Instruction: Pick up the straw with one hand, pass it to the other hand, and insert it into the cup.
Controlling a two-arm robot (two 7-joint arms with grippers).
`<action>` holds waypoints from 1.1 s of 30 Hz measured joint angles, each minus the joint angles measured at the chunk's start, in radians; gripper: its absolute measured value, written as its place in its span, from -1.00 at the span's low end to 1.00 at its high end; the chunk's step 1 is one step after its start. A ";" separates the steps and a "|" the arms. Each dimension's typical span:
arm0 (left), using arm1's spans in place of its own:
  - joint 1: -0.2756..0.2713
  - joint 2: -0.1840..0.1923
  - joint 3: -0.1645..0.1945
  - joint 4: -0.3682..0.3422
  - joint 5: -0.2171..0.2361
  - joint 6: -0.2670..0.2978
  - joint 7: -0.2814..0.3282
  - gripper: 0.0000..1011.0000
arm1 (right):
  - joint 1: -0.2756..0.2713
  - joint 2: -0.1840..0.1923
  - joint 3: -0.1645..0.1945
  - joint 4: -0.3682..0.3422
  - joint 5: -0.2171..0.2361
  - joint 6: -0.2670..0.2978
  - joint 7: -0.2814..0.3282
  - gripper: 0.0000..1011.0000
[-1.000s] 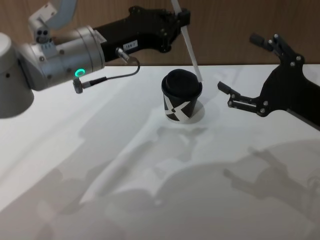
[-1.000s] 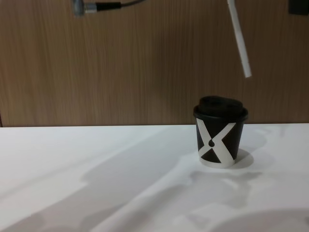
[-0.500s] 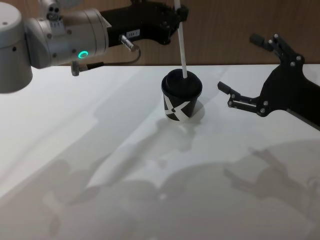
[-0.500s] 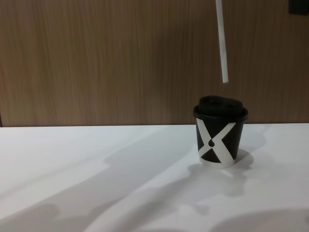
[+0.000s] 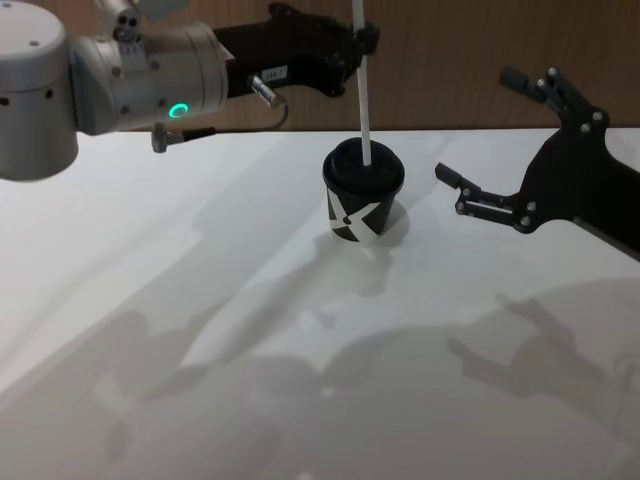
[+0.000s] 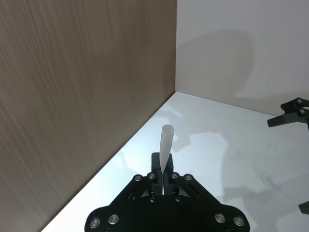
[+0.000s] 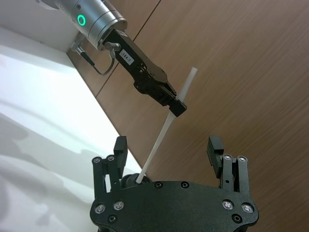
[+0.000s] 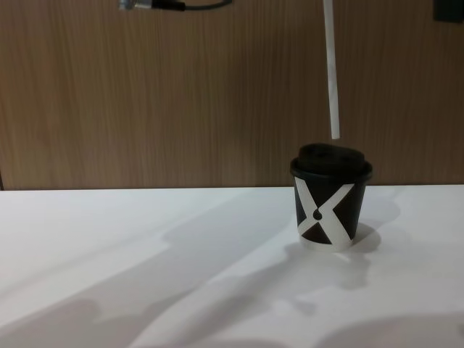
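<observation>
One straw [image 5: 363,90]: thin, light, judged easily crushed and slippery; pinched high on its length by the left claw [image 5: 360,38], upright, tip just above the cup [image 5: 362,200]; right claw [image 5: 478,125] spread, idle beside the cup.

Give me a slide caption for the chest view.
The straw hangs nearly upright, its lower end just above the cup, not yet inserted.

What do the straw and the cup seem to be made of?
The straw, held nearly upright in the left tool above the cup: paper or matte plastic, I cannot tell which; plain white, no shine. The cup: likely paper; matte black wall with printed white X. Its lid: probably plastic; domed, dull black. The right tool is open beside the cup.
</observation>
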 joint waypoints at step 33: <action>-0.022 -0.049 0.015 0.086 0.027 -0.028 -0.018 -0.97 | 0.000 0.000 0.000 0.000 0.000 0.000 0.000 0.98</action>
